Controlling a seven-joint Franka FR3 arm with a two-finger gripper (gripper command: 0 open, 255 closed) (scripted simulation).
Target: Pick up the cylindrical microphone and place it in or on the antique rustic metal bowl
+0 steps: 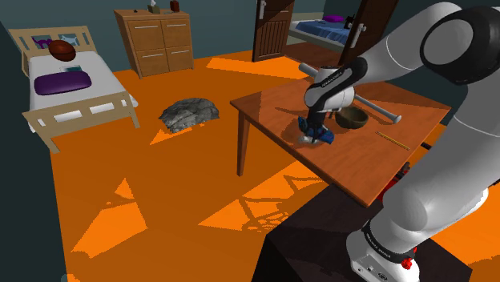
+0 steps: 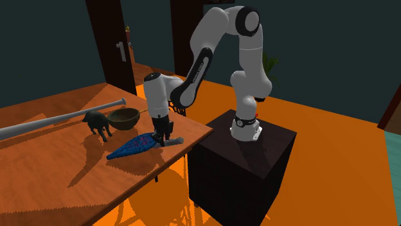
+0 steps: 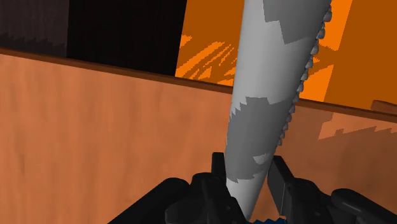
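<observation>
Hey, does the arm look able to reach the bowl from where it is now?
Likely yes: the bowl sits close beside the tool, which clasps the microphone, with bare tabletop between them.

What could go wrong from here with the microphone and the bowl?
The claw clasps the grey microphone near its narrow end, so the long body may pivot or slip. It sits by the table edge; a drop could reach the floor. The dog figurine stands beside the bowl and might get knocked.
</observation>
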